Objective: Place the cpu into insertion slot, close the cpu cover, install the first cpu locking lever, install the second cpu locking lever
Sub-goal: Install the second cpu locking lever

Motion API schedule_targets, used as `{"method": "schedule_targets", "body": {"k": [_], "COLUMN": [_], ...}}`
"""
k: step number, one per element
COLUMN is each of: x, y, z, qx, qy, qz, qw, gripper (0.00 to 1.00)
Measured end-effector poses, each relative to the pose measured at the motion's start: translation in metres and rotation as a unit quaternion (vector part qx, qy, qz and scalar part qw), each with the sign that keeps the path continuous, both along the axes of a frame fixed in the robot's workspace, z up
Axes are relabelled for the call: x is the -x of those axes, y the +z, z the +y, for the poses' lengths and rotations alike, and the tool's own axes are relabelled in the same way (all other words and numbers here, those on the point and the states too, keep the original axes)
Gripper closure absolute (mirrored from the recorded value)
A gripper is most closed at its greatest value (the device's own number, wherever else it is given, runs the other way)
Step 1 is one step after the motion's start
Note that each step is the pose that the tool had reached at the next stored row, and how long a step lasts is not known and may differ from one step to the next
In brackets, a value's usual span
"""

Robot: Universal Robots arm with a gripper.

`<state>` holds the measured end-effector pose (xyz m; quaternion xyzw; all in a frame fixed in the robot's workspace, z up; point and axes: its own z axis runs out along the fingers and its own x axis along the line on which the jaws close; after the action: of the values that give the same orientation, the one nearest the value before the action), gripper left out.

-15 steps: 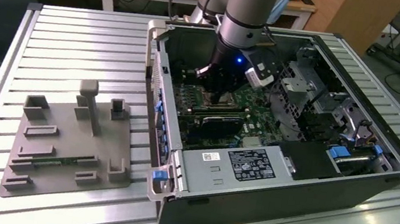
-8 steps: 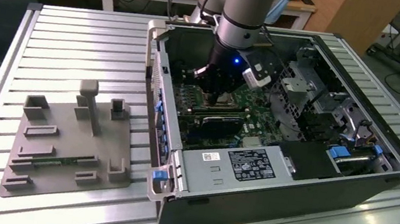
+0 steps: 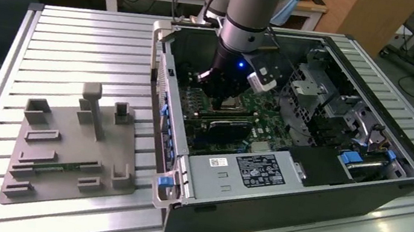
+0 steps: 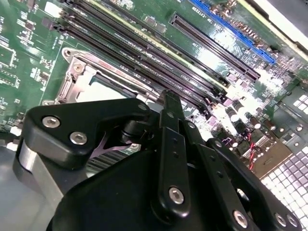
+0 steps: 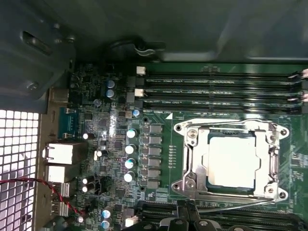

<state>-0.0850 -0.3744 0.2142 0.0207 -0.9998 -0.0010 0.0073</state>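
**First wrist view: chip seated, cover down, arm low over the socket**

First wrist view has the cpu point(image 5: 231, 161) sitting in the insertion slot point(image 5: 195, 159), its pale metal top showing through the cut-out of the cpu cover point(image 5: 272, 159), which looks folded flat around it. The gripper point(image 3: 223, 88) hangs low inside the computer case point(image 3: 392, 184), right above the slot; the fingers are together, with nothing between them. Thin wire levers run along the slot's edges, one just beside the memory slots point(image 5: 216, 89). By my judgement those levers are springy and stiff, best pushed near their free ends. The chip is light and fragile; handle it by the edges only.
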Motion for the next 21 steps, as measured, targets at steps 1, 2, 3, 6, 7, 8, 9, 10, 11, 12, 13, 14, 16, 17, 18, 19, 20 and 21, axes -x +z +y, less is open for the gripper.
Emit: {"method": "schedule_targets", "body": {"k": [1,2,3,6,7,8,9,10,11,12,13,14,16,17,18,19,20,21], "x": [0.0001,0.0001,0.0001,0.0006,0.0009,0.0013,0.0017,0.0020,0.0021,0.0022,0.0022,0.0023,0.0033,0.0039,0.0043,0.0046,0.0047,0.0047], "y": [-0.0008,-0.0017,-0.0025,-0.0047,-0.0052,-0.0055,-0.0058,-0.0060,-0.0061,-0.0062,-0.0063,-0.0064,-0.0067,-0.0069,-0.0074,-0.0077,-0.0081,-0.0083], "z": [0.0000,0.0000,0.0000,0.0000,0.0000,0.0000,0.0000,0.0002,0.0005,0.0009,0.0012,0.0015,0.0017,0.0017,0.0018,0.0018,0.0018,0.0019], "qx": [0.0000,0.0000,0.0000,0.0000,0.0000,0.0001,0.0001,0.0000,0.0000,0.0000,0.0000,-0.0001,0.0000,0.0000,-0.0001,0.0000,-0.0001,0.0000], "qy": [0.001,0.002,0.003,0.009,0.011,0.013,0.015,0.016,0.017,0.017,0.017,0.017,0.017,0.017,0.017,0.017,0.017,0.017], "qz": [0.0000,0.0000,0.0000,0.0000,0.0000,0.0001,0.0002,0.0002,0.0002,0.0004,0.0006,0.0008,0.0012,0.0013,0.0013,0.0013,0.0014,0.0015], "qw": [1.0000,1.0000,1.0000,1.0000,0.9999,0.9999,0.9999,0.9999,0.9999,0.9999,0.9999,0.9999,0.9999,0.9999,0.9999,0.9999,0.9999,0.9999], "gripper": [0.90,0.90,0.90,0.90,0.90,0.90,0.90,0.90,0.90,0.90,0.90,0.90,0.90,0.90,0.90,0.90,0.90,0.90]}}
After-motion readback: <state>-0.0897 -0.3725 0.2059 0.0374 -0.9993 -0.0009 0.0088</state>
